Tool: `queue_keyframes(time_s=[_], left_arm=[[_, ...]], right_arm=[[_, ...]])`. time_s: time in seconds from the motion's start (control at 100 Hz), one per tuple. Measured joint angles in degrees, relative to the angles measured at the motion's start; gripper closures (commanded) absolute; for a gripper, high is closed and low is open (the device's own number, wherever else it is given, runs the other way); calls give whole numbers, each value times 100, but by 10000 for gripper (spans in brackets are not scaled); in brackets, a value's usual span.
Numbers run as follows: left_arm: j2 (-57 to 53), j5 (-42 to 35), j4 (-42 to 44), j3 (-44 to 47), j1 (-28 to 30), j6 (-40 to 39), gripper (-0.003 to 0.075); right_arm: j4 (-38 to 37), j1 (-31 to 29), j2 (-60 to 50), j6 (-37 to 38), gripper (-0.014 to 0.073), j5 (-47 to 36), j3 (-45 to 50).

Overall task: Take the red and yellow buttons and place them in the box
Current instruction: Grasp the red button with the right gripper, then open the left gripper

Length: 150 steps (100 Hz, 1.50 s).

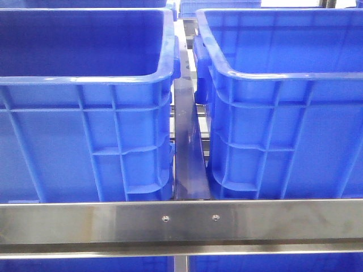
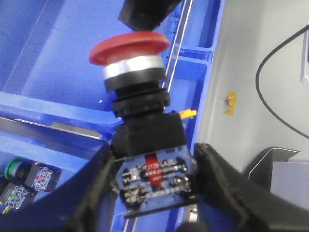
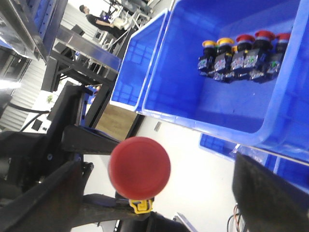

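Observation:
My left gripper (image 2: 154,180) is shut on the black contact block of a red button (image 2: 129,47), a mushroom-head push switch with a silver collar, held in the air. The same red button (image 3: 139,167) shows cap-on in the right wrist view, between the wide-open fingers of my right gripper (image 3: 155,180), which holds nothing. A black part (image 2: 145,12) hangs just above the red cap. A blue box (image 3: 212,104) holds a row of yellow-capped buttons (image 3: 217,53) and red-capped buttons (image 3: 253,48). Neither gripper shows in the front view.
Two large blue crates (image 1: 85,113) (image 1: 283,113) stand side by side behind a steel rail (image 1: 181,221). A green button (image 2: 14,166) and other switches lie in a lower bin. Grey floor, a black cable (image 2: 270,96) and a dark frame (image 3: 72,63) lie around.

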Motion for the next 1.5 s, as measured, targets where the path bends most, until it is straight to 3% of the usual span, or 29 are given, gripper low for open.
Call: queue_keyframes(time_s=[0.29, 0.77, 1.04, 1.25, 1.5], left_arm=[[0, 0, 0, 0, -14, 0, 739], [0, 0, -2, 0, -14, 0, 739], [0, 0, -2, 0, -14, 0, 739], [0, 0, -2, 0, -14, 0, 739], [0, 42, -12, 10, -14, 0, 739]], right_arm=[[141, 68, 99, -114, -50, 129, 0], [273, 765, 338, -300, -50, -133, 0], [700, 1120, 761, -694, -38, -263, 0], [735, 1147, 868, -729, 169, -276, 0], [796, 1151, 876, -854, 524, -177, -9]])
